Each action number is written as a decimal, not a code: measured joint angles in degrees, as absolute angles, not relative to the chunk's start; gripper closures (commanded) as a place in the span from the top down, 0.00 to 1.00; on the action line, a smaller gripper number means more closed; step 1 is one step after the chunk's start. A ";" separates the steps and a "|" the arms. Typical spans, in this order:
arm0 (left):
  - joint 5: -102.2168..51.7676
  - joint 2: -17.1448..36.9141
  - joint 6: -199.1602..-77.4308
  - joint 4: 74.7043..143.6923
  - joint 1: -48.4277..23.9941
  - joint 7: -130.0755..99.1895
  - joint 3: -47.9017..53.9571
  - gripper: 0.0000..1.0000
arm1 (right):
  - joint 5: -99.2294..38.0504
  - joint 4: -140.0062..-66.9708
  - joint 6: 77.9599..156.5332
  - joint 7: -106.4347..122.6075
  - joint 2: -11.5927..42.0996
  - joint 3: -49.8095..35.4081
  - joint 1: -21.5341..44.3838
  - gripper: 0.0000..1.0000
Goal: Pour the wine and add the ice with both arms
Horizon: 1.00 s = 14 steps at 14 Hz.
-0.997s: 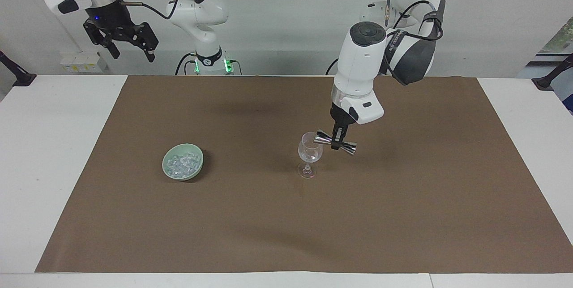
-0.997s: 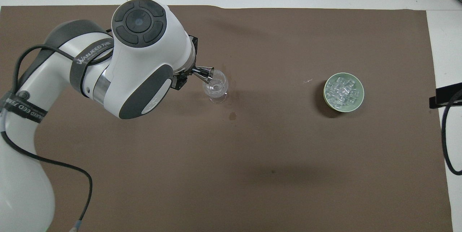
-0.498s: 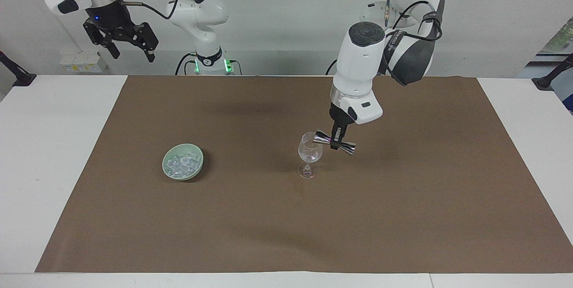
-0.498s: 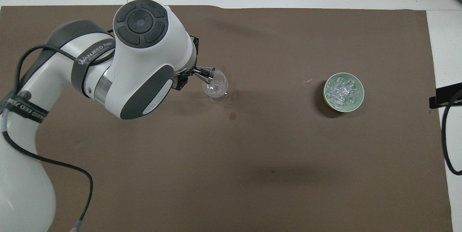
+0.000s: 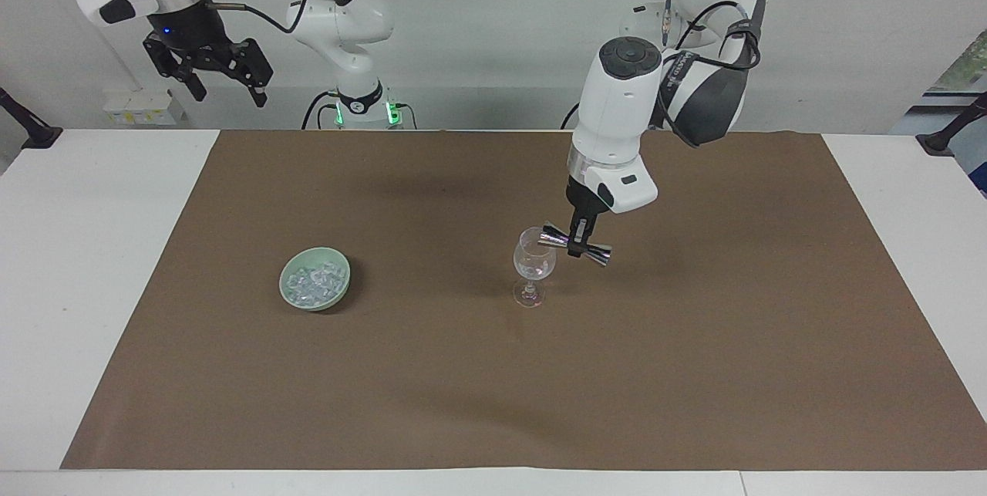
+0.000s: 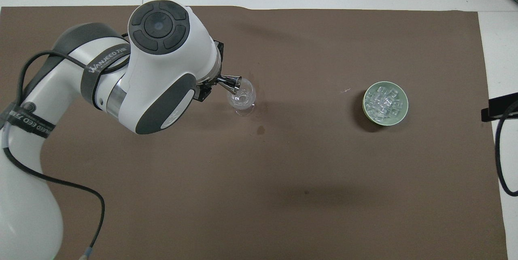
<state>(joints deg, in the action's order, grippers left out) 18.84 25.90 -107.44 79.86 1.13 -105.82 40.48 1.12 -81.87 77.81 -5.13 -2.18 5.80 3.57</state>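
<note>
A brown mat (image 5: 493,342) covered the tabletop (image 5: 92,264). The left tool (image 5: 578,237) clamped a steel jigger (image 5: 577,244), tipped at the rim of 1 stemmed glass (image 5: 533,264). The right tool (image 5: 212,72) waited high with its jaws wide. Toward the right arm's end sat a green bowl (image 5: 314,289) full of ice (image 5: 312,281).

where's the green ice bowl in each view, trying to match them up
Facing view: the green bowl sits on the brown mat left of centre, toward the right arm's end.
Overhead view: the same bowl lies at the right, mid-height.
Shared landmark: the stemmed glass, beside it toward the left arm's end.
</note>
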 measured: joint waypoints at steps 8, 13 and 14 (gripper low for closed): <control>12.73 25.90 -107.12 78.73 1.70 -105.04 40.30 0.00 | 1.12 -81.87 77.81 -5.13 -2.18 5.80 3.57 1.00; 2.24 25.90 -103.53 78.39 4.03 -99.59 39.58 0.00 | 1.12 -81.87 77.81 -5.13 -2.18 5.80 3.57 1.00; -0.24 25.88 -102.96 78.35 4.55 -98.19 38.96 0.00 | 1.12 -81.87 77.81 -5.13 -2.18 5.80 3.57 1.00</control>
<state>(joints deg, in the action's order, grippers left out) -0.24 25.88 -102.96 78.35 4.55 -98.19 38.96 1.12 -81.87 77.81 -5.13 -2.18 5.80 3.57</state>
